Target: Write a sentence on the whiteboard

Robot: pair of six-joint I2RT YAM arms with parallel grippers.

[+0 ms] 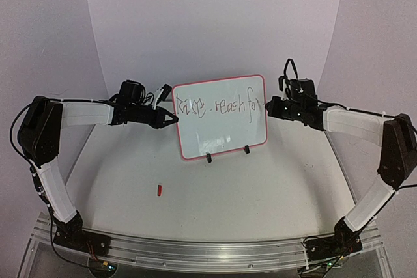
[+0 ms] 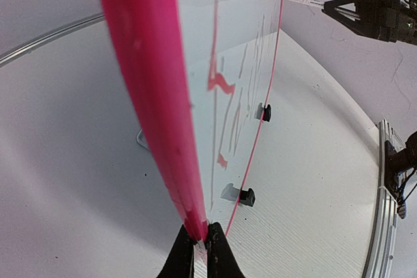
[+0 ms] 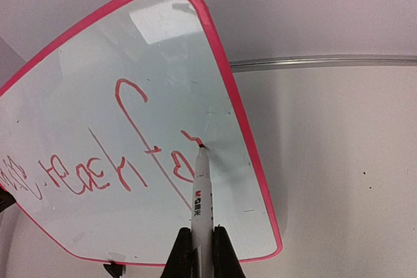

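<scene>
A small red cap (image 1: 159,191) lies on the desk (image 1: 260,193), a little left of centre. Behind it, mid-desk, the board (image 1: 221,136) stands upright on two black feet (image 1: 208,157), tilted slightly. The sentence (image 1: 218,105) runs in one line across its upper half, reading roughly "Raise, reach for". The left fingers (image 1: 171,118) are clamped on the board's left edge. The right fingers (image 1: 272,107) are closed around a marker (image 3: 202,193), its tip touching the board at the last letter.
</scene>
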